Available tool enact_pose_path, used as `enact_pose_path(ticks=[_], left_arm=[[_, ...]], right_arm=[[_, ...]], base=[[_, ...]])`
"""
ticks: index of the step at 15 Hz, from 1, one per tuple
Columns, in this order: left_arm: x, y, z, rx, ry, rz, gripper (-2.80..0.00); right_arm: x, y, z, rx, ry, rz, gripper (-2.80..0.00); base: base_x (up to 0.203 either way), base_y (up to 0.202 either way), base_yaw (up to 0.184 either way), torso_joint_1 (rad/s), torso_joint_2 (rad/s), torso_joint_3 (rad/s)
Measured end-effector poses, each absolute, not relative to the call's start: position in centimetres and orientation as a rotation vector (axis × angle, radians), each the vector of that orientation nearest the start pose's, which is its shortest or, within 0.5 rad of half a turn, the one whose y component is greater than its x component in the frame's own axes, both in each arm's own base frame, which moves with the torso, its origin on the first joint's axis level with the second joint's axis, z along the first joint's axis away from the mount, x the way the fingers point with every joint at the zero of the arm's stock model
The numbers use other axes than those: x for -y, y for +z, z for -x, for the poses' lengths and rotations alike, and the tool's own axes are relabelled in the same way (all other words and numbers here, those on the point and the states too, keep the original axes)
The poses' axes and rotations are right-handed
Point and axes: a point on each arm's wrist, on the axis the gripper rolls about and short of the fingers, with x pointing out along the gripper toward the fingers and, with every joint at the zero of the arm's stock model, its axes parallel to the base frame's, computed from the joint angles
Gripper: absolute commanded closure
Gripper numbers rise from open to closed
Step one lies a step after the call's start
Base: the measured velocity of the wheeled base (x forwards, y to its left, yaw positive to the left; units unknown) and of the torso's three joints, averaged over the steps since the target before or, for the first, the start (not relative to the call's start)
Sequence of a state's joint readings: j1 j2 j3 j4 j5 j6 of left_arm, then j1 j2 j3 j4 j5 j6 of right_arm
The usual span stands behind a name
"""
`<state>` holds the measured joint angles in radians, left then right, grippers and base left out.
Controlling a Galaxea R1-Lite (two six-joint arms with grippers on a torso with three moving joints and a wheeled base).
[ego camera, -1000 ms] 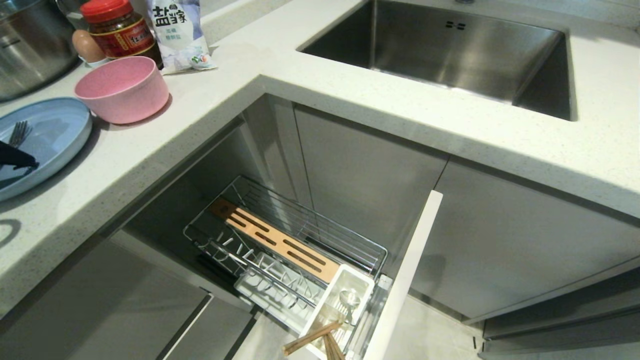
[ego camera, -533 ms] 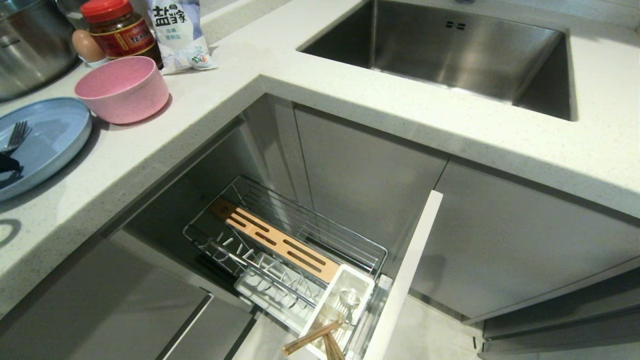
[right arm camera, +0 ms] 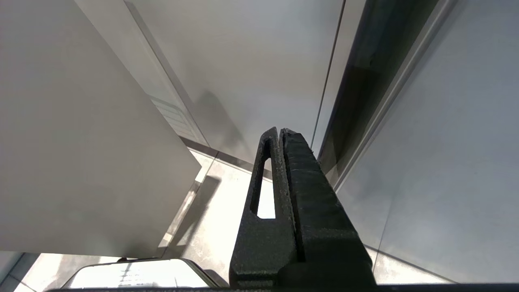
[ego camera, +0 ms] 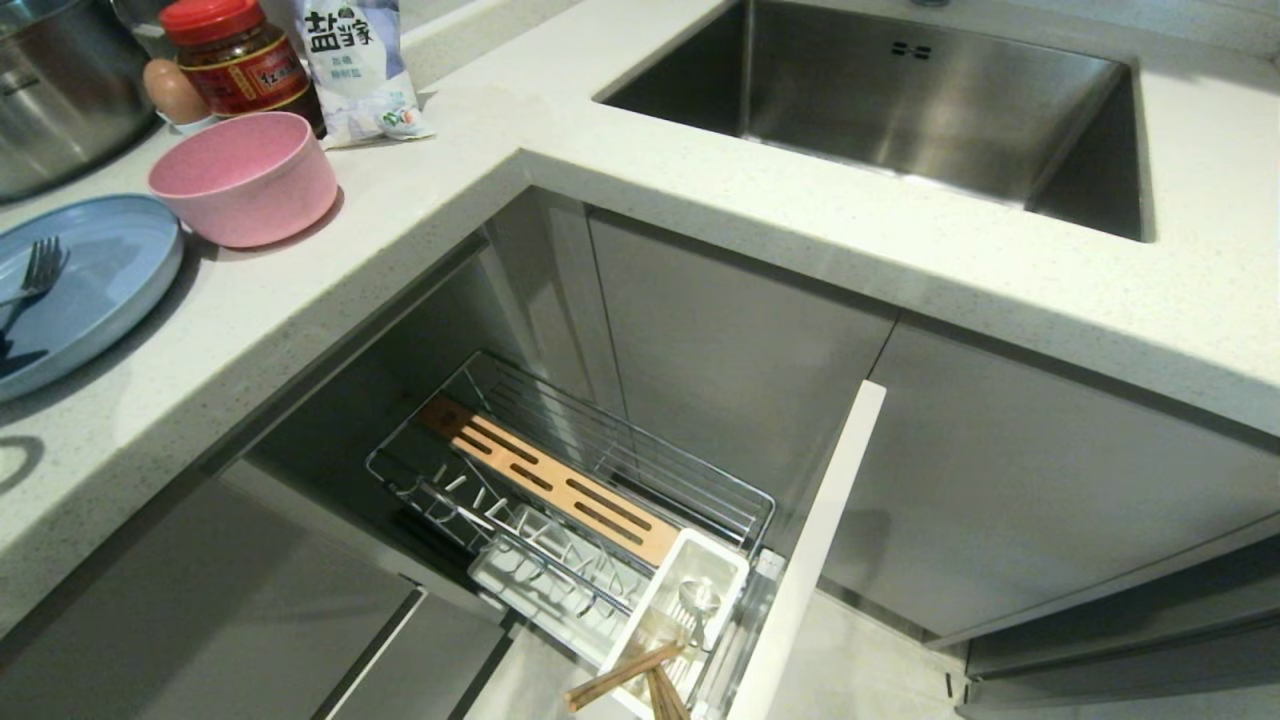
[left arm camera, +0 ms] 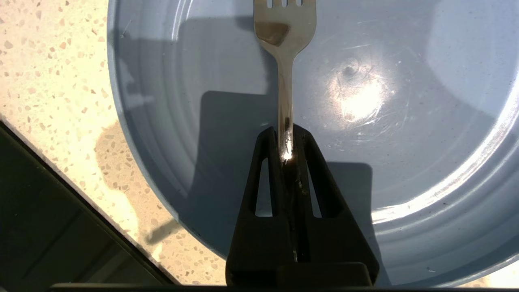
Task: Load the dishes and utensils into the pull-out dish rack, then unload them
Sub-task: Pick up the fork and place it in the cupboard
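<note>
Pinching the fork [left arm camera: 285,81] handle in our left gripper [left arm camera: 286,136], we are clearing the plate [left arm camera: 405,170] beneath for racking.

A steel sink [ego camera: 930,110] is set into the speckled counter [ego camera: 760,230] along its far edge. At the counter's far left corner a red-lidded jar [ego camera: 235,60], a white printed bag [ego camera: 355,65], what seems an egg [ego camera: 172,92] and a steel pot [ego camera: 60,95] are grouped.

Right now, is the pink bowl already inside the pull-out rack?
No, the pink bowl stands on the countertop beside the blue plate.
</note>
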<state>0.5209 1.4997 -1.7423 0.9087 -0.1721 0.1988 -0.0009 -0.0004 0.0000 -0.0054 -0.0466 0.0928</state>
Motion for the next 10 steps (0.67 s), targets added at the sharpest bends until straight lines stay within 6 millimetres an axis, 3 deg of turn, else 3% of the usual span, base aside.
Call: enact_pose_path(ticks=[5,10], left_arm=[[-9.4,36.0,-17.3,-0.617,0.274,0.038,0.00],[-6.0,38.7,-15.1,-0.462,0.233,0.171,0.00]], right_arm=[[0.1,7.6,2.3,0.008,-0.047,-0.093,0.00],[0.1,7.6,2.3,0.008,-0.047,-0.093,0.00]], base=[[0.000,0.000,0.000,0.000,0.00,0.000],[0.000,0.000,0.000,0.000,0.00,0.000]])
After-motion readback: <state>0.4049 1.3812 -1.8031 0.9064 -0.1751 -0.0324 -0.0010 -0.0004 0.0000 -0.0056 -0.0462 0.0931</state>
